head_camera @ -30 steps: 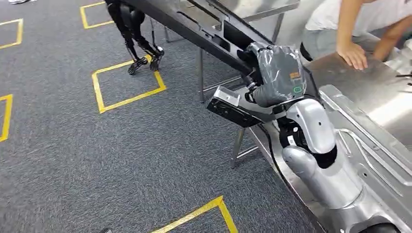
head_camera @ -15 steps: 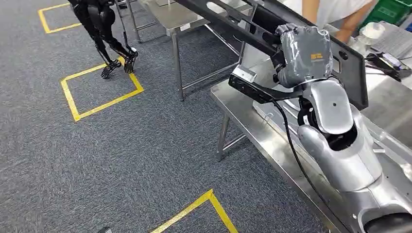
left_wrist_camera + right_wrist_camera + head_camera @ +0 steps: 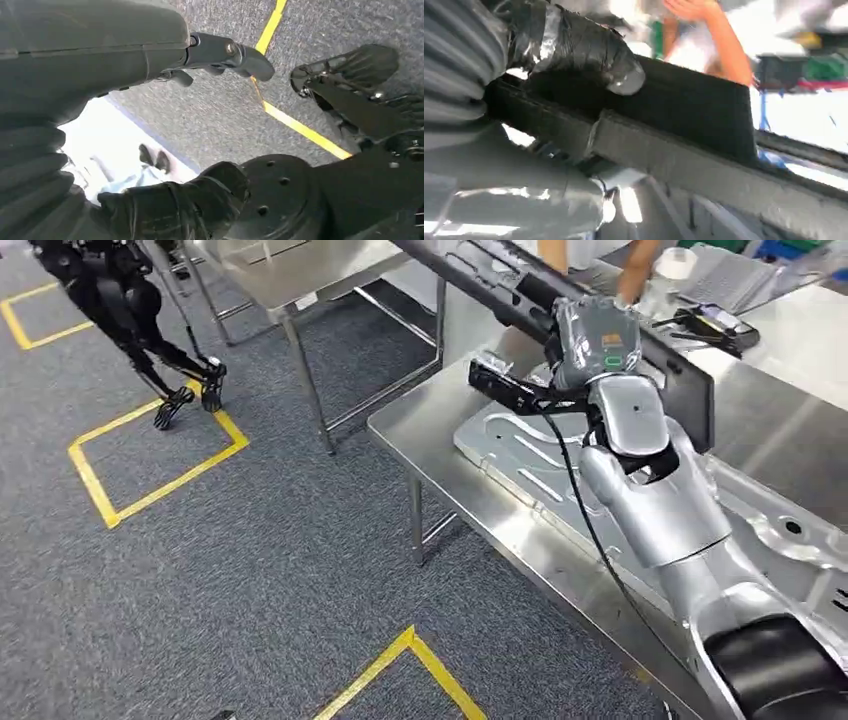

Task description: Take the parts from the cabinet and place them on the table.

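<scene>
Now your view swings onto the bench (image 3: 440, 455) | right hand (image 3: 597, 345) grips the long black part (image 3: 520, 290) above it | left hand (image 3: 165, 200) hangs loosely curled, holding nothing | set-down looks close

no readable text — labels on right hand (image 3: 598, 340) blurred

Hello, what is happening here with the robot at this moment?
The right robot hand grips a long black panel part and holds it above a steel table, where a silver pressed-metal part already lies. A person's arm shows behind the panel. The left robot hand hangs over the carpet, holding nothing.
</scene>
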